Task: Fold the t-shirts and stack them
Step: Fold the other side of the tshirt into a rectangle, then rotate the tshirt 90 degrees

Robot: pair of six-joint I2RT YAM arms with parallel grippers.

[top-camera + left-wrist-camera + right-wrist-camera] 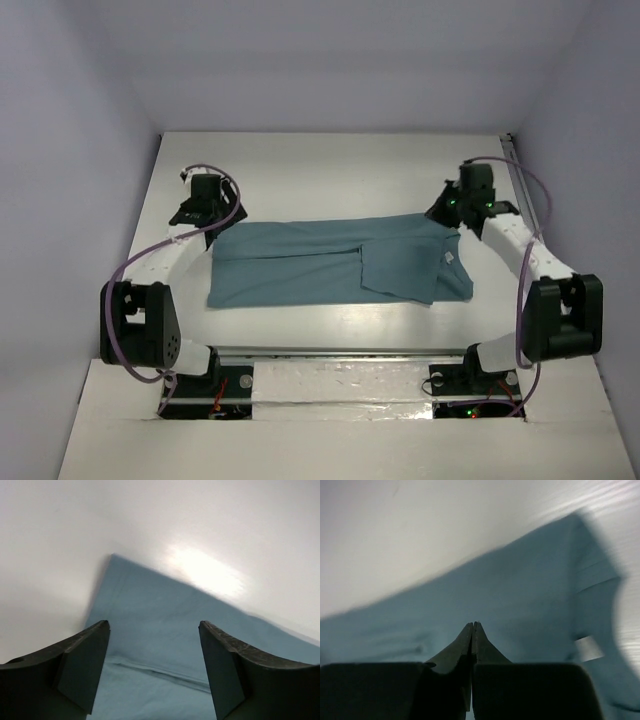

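Teal t-shirt (330, 265) lies spread along the middle of the white bench (330, 165), looking partly folded, with one flap laid over towards its right end, where the white neck label (450, 257) shows. Left jaws are spread wide above the cloth by its far left corner. Right jaws are pressed together over the far edge near the collar, and no cloth shows between them. The danger now is a one-sided grip, which would drag the fold askew. Soft cotton could also slip from a shallow pinch, or the layers could bunch.
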